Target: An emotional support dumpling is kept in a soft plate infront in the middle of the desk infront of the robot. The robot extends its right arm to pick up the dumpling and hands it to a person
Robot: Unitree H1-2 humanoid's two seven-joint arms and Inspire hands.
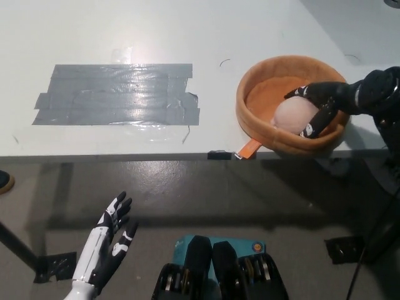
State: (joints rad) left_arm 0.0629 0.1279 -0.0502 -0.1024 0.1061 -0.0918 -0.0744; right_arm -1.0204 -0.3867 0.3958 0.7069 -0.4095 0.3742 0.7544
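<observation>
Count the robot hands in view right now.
2. The white left robot hand hangs open below the desk edge at lower left; the black right robot hand wraps the dumpling inside the plush orange plate.

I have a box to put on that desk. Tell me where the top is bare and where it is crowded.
Bare: the white desk along its far side, beyond the grey tape patch, and the strip between the tape and the orange soft plate. Crowded: the near right, where the right hand wraps the dumpling inside the plate. The left hand hangs open below the desk edge.

no readable text, labels, brands or numbers on anything in view
</observation>
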